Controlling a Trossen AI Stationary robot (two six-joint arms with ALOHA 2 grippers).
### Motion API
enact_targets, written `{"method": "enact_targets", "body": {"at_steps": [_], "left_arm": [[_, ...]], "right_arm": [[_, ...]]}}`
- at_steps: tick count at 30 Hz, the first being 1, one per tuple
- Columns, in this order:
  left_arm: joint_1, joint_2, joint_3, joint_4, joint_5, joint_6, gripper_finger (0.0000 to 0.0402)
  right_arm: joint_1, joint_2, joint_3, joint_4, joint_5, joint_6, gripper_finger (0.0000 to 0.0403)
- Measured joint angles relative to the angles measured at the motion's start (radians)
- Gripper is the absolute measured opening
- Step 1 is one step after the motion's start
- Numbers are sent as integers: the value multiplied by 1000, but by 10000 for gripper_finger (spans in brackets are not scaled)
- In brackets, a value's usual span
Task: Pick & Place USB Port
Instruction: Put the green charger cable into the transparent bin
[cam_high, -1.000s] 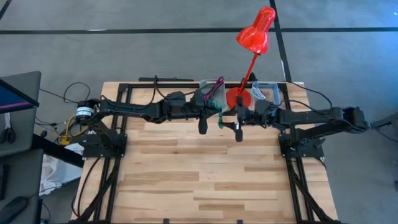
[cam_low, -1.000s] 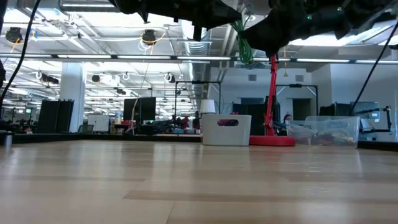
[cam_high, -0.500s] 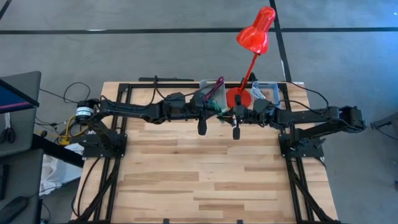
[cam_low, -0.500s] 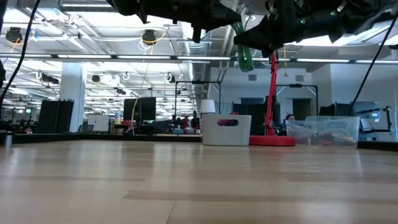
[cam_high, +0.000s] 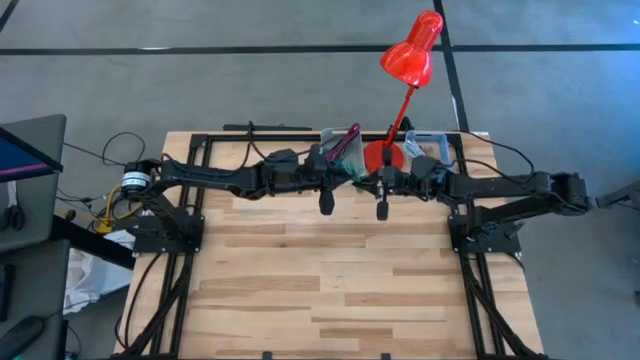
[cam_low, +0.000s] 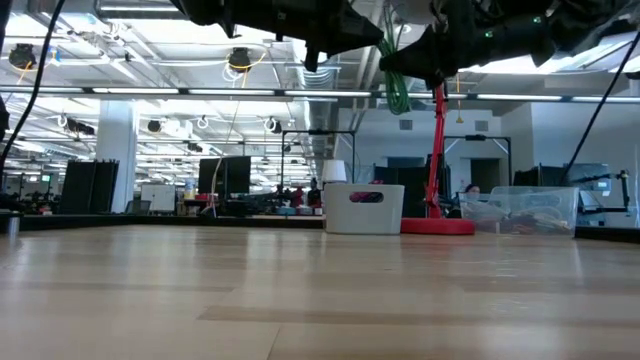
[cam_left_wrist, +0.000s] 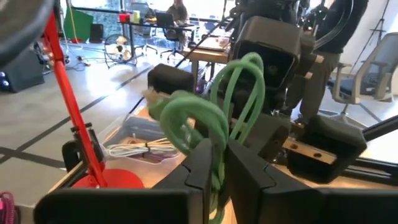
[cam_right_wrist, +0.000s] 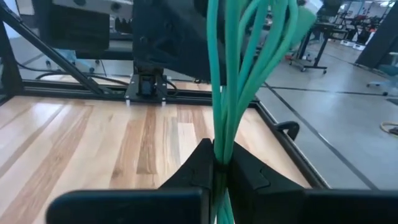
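Observation:
A green cable coiled into a bundle, with a pale plug at one end, hangs high above the table between my two grippers. In the high view it shows at the far middle. In the low view it dangles near the top. My left gripper reaches in from the table's left and is shut on the bundle. My right gripper reaches in from the right, facing the left one, and is also shut on the bundle. The two meet close together. My left gripper pinches several strands of the bundle between its two fingers, coming level from the table's left. The loops rise past the fingertips, clear of the table. My right gripper pinches several strands between its two fingers, level from the table's right, lying across them. The strands run taut and straight past the fingers.
Along the far edge stand a white bin holding a pink-purple item, the round base of a red desk lamp, and a clear bin with cables. The near half of the wooden table shows bare boards.
My right gripper has moved toward the left gripper and shut on the green cable. The bundle's loop still hangs between the two grippers. My left arm has hardly moved.

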Motion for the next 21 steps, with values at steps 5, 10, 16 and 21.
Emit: {"method": "enact_targets", "body": {"at_steps": [5, 10, 16, 21], "left_arm": [[5, -6, 0, -12, -7, 1, 45], [4, -54, -1, -96, -16, 30, 42], [4, -169, -1, -337, -116, 25, 42], [-1, -268, -59, -384, -149, -1, 36]], "right_arm": [[-37, -78, 0, -81, 0, -11, 14], [-97, -173, 1, -214, 33, -22, 13], [-176, -277, 1, -412, 128, -37, 13], [-259, -334, 1, -544, 192, -21, 12]]}}
